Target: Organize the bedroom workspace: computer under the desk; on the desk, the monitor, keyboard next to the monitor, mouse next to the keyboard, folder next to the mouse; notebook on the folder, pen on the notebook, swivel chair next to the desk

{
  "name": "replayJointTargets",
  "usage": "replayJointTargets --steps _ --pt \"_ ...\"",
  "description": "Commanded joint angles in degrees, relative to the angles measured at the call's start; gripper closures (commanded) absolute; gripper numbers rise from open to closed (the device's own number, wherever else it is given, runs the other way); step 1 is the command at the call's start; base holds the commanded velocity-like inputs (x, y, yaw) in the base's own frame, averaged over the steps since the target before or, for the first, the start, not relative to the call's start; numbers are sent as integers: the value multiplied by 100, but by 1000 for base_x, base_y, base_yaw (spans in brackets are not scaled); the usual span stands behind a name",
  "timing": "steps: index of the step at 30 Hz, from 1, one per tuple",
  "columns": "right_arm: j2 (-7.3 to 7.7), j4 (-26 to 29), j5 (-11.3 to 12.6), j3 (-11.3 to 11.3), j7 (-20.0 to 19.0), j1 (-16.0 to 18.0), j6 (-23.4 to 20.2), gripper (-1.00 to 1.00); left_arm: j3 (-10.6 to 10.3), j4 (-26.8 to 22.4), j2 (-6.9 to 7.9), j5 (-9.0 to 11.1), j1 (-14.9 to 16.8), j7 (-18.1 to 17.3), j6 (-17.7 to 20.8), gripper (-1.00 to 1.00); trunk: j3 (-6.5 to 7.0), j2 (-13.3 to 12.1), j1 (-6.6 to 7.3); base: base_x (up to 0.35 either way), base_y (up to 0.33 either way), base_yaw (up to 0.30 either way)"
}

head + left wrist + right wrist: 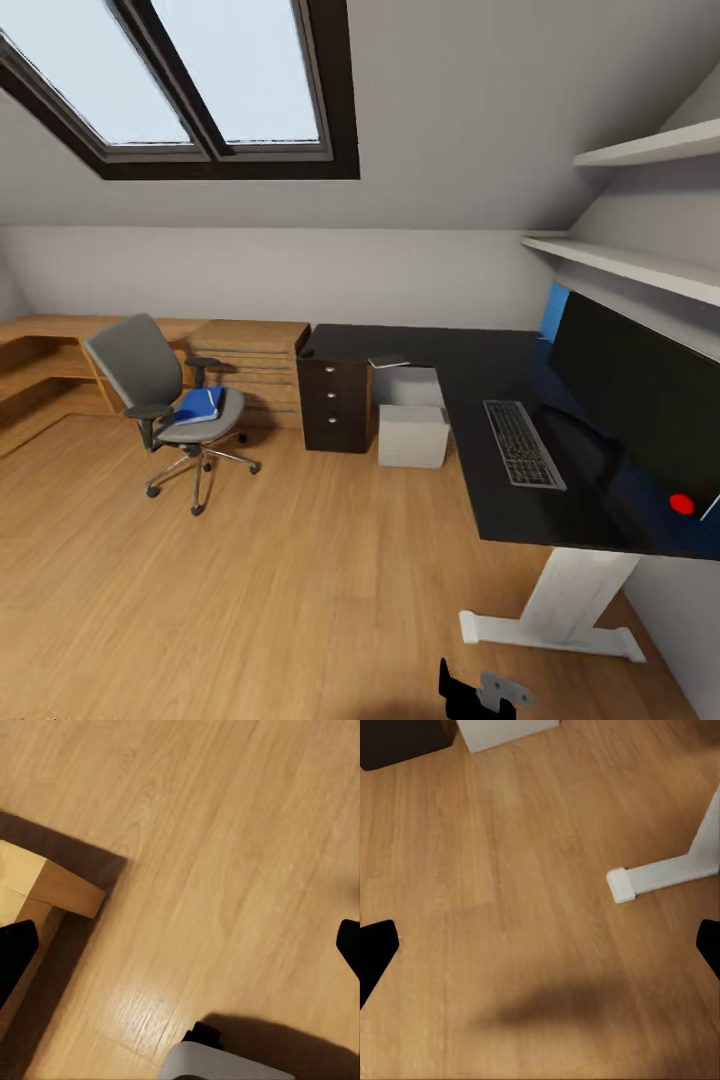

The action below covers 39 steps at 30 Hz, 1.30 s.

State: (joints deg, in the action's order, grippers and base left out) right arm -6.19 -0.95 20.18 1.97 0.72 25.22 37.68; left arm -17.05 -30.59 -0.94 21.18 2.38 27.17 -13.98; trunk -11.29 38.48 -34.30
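Keyboard [524,443] and monitor [640,390] already sit on the desk [470,350], the computer [413,435] beneath it. Folder [198,405] lies on the swivel chair [165,400], well apart from the desk, so that move and the stacking remain. Both wrist views show jaws spread wide over floor [225,832], holding nothing.

The monitor [640,400] ran off the head view's right edge. A small dark item [308,353] at the desk [480,350] corner was too small to identify.
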Motion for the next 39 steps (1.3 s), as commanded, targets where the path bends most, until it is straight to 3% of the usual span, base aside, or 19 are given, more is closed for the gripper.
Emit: replayJointTargets --steps 1,18,39 --pt "-2 -10 21 23 7 3 26 -100 -46 5 5 61 8 36 -35 -100 -8 7 -5 306 169 279" --pt "5 -10 -4 23 -1 -8 29 -100 -35 157 6 62 8 23 -35 -100 -33 7 -5 319 49 258" --pt "38 -10 3 14 -10 -8 29 -100 -47 176 -13 54 8 16 -35 -100 -42 7 -5 326 1 26"
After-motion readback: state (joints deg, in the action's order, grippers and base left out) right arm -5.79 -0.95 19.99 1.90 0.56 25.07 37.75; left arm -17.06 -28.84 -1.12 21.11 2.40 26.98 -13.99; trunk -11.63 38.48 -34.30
